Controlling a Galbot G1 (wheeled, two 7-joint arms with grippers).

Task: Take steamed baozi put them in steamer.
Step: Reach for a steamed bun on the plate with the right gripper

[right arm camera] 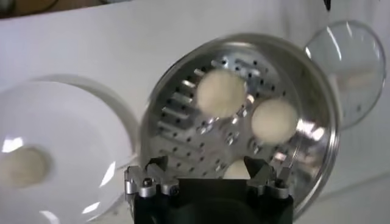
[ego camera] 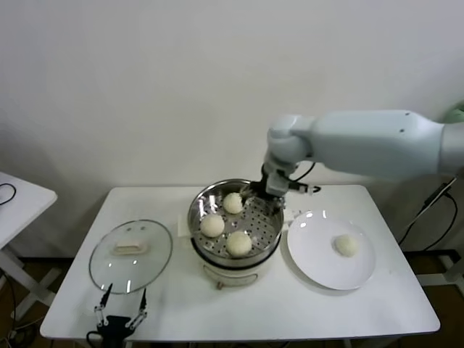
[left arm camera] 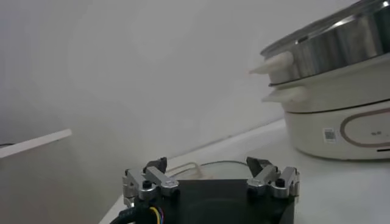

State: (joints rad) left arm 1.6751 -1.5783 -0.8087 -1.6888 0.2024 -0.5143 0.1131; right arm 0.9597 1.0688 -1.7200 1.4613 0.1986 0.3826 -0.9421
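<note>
The steamer (ego camera: 194, 217) stands mid-table with three baozi on its perforated tray: one at the back (ego camera: 233, 203), one at the left (ego camera: 212, 225), one at the front (ego camera: 238, 243). The fourth baozi (ego camera: 346, 245) lies on the white plate (ego camera: 317, 259) to the right. My right gripper (ego camera: 272, 190) hangs open and empty over the steamer's back right rim. In the right wrist view the gripper (right arm camera: 206, 165) is above the tray (right arm camera: 180, 125), with two baozi (right arm camera: 220, 92) (right arm camera: 275, 119) beyond and a third (right arm camera: 234, 171) half hidden between the fingers. My left gripper (ego camera: 119, 315) is open, parked at the table's front left.
A round glass lid (ego camera: 130, 255) lies flat left of the steamer, just beyond the left gripper (left arm camera: 207, 164). The left wrist view shows the steamer's side (left arm camera: 332, 52) and the lid's edge (left arm camera: 214, 167). A second white table (ego camera: 18, 196) stands at far left.
</note>
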